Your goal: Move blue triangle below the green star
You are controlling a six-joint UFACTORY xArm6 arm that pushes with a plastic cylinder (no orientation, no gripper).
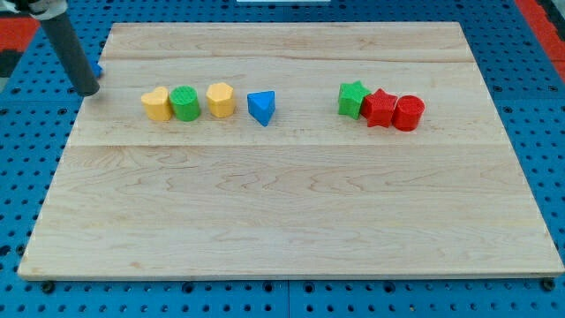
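Observation:
The blue triangle (pixel 261 107) lies on the wooden board (pixel 291 212), left of centre in the upper part. The green star (pixel 353 99) lies to its right, about a hundred pixels away, touching a red star (pixel 380 108). My tip (pixel 88 91) is at the board's upper left edge, far to the left of the blue triangle, touching none of the row's blocks. A small blue thing (pixel 99 68) peeks out from behind the rod.
A yellow heart-like block (pixel 155 103), a green cylinder (pixel 184 103) and a yellow hexagon-like block (pixel 221 100) sit in a row left of the blue triangle. A red cylinder (pixel 409 113) touches the red star's right side. A blue pegboard (pixel 18 177) surrounds the board.

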